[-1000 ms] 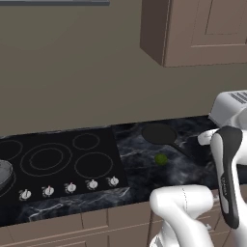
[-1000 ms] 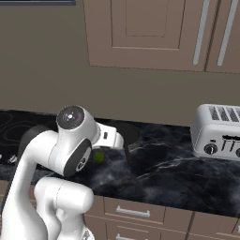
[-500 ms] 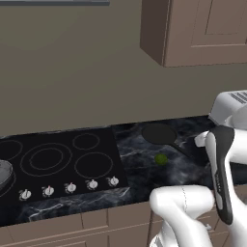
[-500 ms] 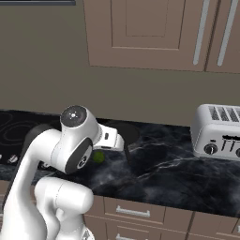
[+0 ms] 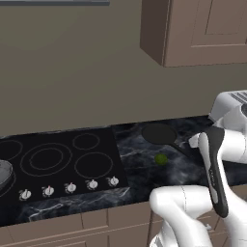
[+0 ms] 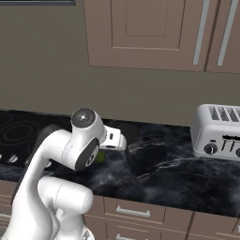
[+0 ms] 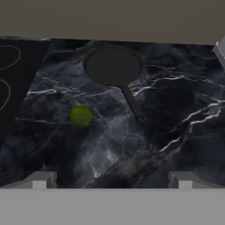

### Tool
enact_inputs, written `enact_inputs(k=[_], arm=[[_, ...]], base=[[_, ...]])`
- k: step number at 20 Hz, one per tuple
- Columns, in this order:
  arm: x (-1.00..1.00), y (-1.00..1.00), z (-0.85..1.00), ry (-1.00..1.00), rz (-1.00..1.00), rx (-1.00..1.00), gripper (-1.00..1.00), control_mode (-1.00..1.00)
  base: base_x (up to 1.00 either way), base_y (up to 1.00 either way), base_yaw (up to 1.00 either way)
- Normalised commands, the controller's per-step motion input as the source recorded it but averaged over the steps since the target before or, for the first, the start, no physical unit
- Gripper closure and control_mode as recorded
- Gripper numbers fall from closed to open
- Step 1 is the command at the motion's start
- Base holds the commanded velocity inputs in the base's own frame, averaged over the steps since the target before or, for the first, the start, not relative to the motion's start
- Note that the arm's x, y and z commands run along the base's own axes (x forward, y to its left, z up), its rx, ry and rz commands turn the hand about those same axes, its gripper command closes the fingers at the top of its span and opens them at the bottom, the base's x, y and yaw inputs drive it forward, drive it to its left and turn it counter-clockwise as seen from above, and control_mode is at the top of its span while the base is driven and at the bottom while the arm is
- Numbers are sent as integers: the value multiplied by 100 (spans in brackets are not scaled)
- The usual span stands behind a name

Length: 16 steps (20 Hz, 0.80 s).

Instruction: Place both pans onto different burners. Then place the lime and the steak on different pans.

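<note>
The matte black pan (image 7: 113,66) lies on the dark marble counter with its handle (image 7: 132,103) pointing toward me; it is also in the left base view (image 5: 158,133) and partly behind my arm (image 6: 127,132). The lime (image 7: 81,116) rests on the counter just left of that handle, apart from it (image 5: 161,158). My gripper (image 7: 112,180) hovers open above the counter in front of both, nothing between its fingertips (image 7: 41,180). The silvery pan (image 5: 3,172) peeks in at the cooktop's far left edge. Burner rings (image 5: 46,158) mark the black cooktop. The steak is out of view.
A silver toaster (image 6: 220,132) stands on the counter to the right. Small silver knobs (image 5: 70,187) line the cooktop's front edge. Wall cabinets (image 6: 145,33) hang overhead. Bare marble counter (image 7: 176,110) stretches between the black pan and the toaster.
My arm's elbow has drifted a little toward the cooktop side. The black pan and the lime have stayed where they were.
</note>
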Motion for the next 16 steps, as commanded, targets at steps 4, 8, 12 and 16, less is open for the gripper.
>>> enact_inputs(k=[4, 8, 12, 16], arm=[[36, 0, -30, 3, 3, 0, -100, -100], [32, -6, -23, 5, 1, -1, -100, -100], [24, -14, -23, 4, 1, 0, -100, -100], [23, -16, -27, 2, 4, 0, -100, -100]], base=[[0, 0, 0], [0, 0, 0], [0, 0, 0], [0, 0, 0]])
